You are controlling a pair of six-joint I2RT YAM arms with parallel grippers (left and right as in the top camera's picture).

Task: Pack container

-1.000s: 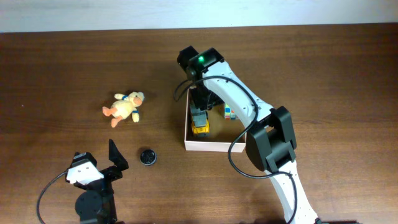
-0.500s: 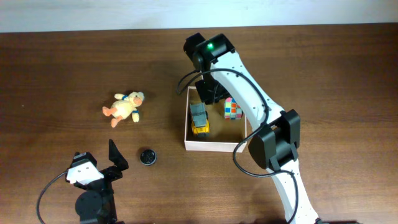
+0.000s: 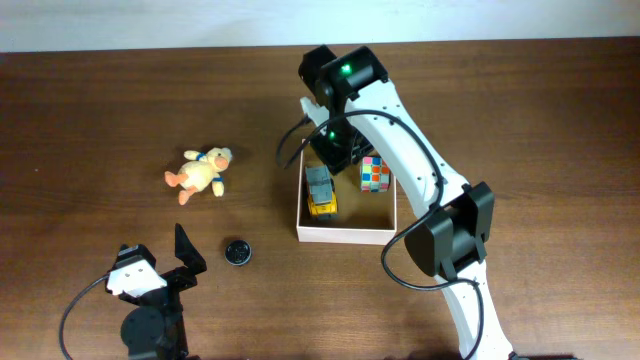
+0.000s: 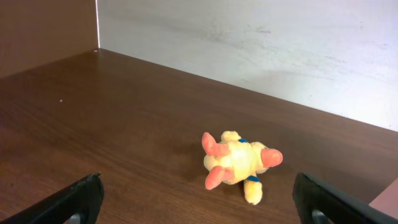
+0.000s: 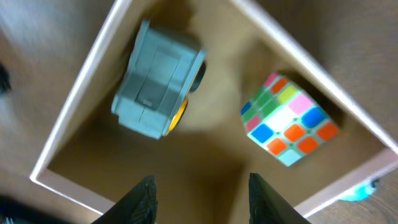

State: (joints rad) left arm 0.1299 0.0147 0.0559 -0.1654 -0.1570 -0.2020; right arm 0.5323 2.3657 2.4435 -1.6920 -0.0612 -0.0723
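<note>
- A wooden desk [image 3: 520, 120] carries the container [image 3: 345, 235], a shallow square box, white outside and tan inside, sitting a little right of the middle.
- Two toys lie inside it: a grey and yellow toy truck [image 3: 320, 192] on the left side and a colourful puzzle cube [image 3: 374, 175] at the far right, apart from each other.
- The right gripper [image 5: 200, 180] hangs over the far part of the box. Its jaws are partly parted and grasp nothing; only the tan floor shows between them.
- The left gripper [image 4: 196, 186] waits at the near left edge of the desk. Its jaws are spread wide and empty, and its camera faces the plush toy.
- An orange and yellow plush toy [image 3: 200, 172] lies on the desk well left of the box.
- A small black round object [image 3: 236, 251] sits on the desk, nearer than the plush and left of the box.
- The step in hand looks like the end of a drop-off, with the right arm empty above the packed toys.
- The next move probably calls for lifting clear without nudging the truck or cube, then taking the plush with wide jaws around its soft body.
</note>
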